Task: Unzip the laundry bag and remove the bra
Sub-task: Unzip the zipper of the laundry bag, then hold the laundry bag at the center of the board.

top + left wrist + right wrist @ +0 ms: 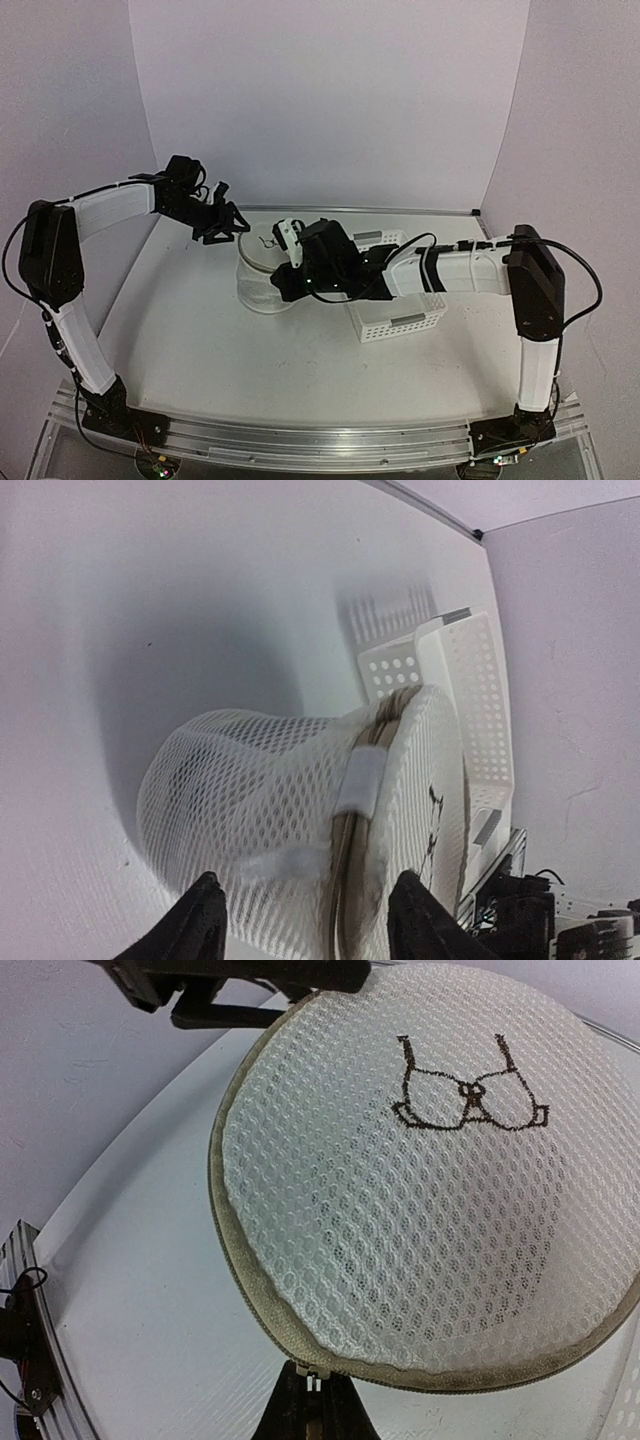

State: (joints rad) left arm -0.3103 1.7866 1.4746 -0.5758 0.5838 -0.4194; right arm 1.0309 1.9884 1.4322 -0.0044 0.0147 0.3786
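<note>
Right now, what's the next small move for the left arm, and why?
Probably close the left gripper on the rim of the laundry bag: its fingers stand open either side of the seam, gripping nothing. The right gripper is shut at the zipper pull and the zip looks closed, so the bag likely needs bracing before that pull.

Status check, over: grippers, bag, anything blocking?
Left gripper open beside laundry bag. Right gripper shut on zipper pull. Zipper looks closed, bra not visible. Lattice basket beside bag, not blocking.
</note>
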